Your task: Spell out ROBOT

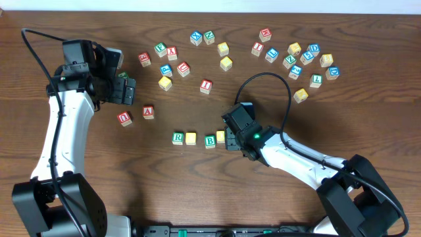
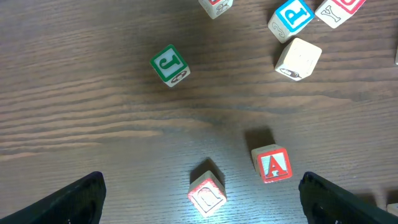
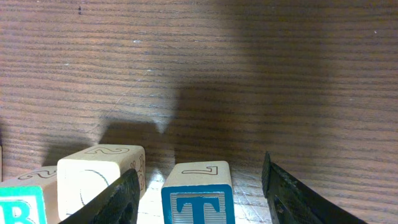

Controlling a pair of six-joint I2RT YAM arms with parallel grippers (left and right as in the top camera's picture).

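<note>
Wrapping up placing the T cube [image 3: 198, 205], resting just beside the yellow cube [image 3: 93, 177], with the right gripper [image 3: 199, 186] spread around it untouching and the left gripper [image 1: 131, 91] gaping idle; next likely needing lifting straight up, no nudging.

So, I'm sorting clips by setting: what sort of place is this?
Probably a robot lab workbench, not a home: a dark wooden table, a left arm and right arm trailing black cables, and small alphabet cubes scattered about.
</note>
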